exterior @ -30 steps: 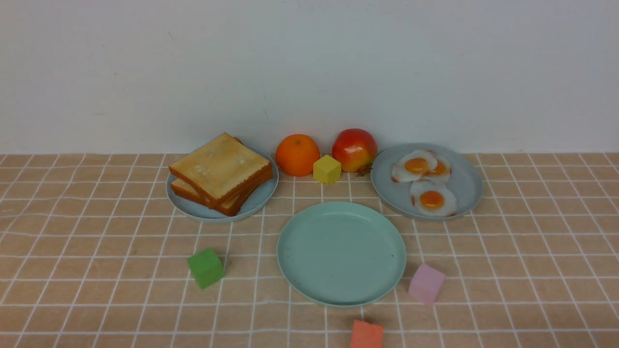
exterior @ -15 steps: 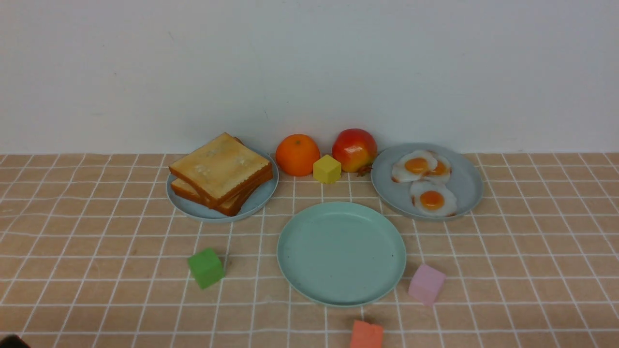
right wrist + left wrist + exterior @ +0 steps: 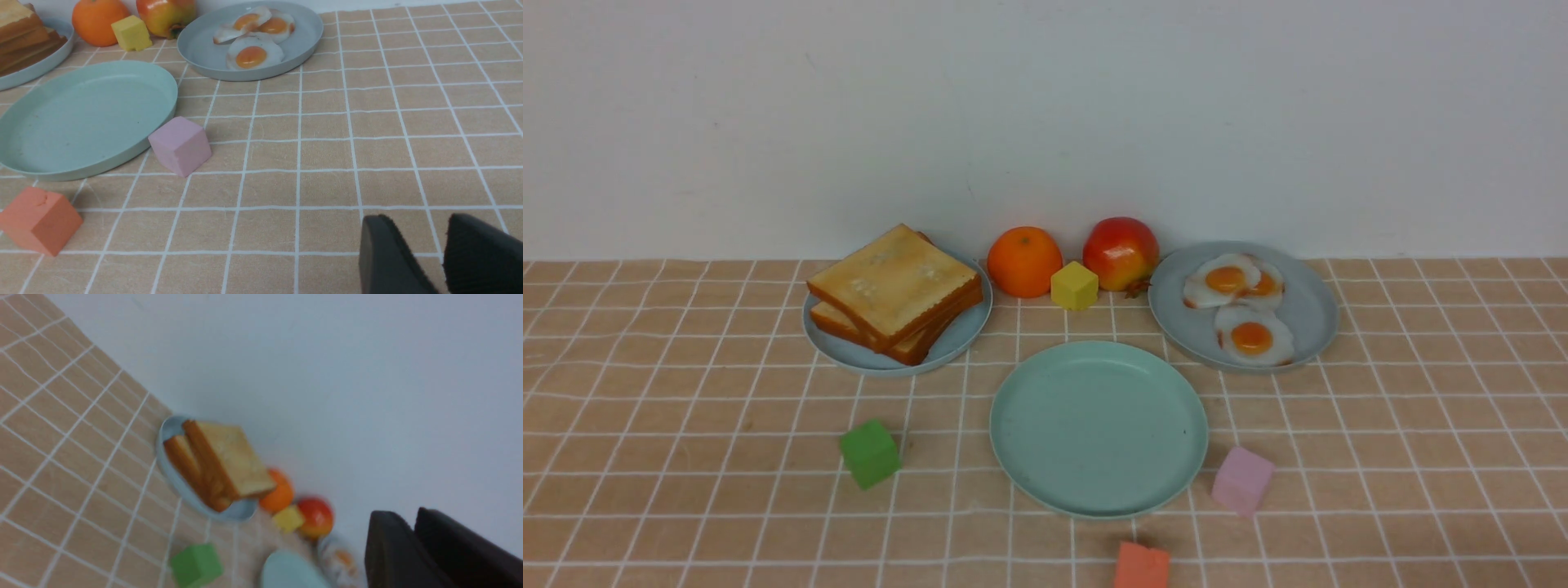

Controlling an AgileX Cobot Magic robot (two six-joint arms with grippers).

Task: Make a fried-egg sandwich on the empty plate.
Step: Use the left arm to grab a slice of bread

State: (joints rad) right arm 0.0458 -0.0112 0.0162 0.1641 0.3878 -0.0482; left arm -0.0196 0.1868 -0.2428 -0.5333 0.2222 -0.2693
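Observation:
The empty mint-green plate point(image 3: 1098, 429) lies at the table's middle front, also in the right wrist view point(image 3: 81, 118). Toast slices point(image 3: 894, 290) are stacked on a grey-blue plate point(image 3: 968, 335) at the back left. Three fried eggs point(image 3: 1245, 314) lie on a second grey-blue plate point(image 3: 1307, 306) at the back right. No assembled sandwich is in view. Neither gripper shows in the front view. My left gripper point(image 3: 402, 512) is slightly open, closing and empty, up in the air facing the toast point(image 3: 220, 465). My right gripper point(image 3: 421, 218) is slightly open and empty, low over the cloth, right of the mint plate.
An orange point(image 3: 1024, 261), a yellow cube point(image 3: 1075, 286) and an apple point(image 3: 1121, 253) sit between the two back plates. A green cube point(image 3: 870, 453), a pink cube point(image 3: 1243, 480) and an orange-red cube point(image 3: 1142, 566) lie round the mint plate. A wall stands behind.
A dark piece showed at the front view's lower left corner half a second ago and is gone now. Nothing on the table has moved.

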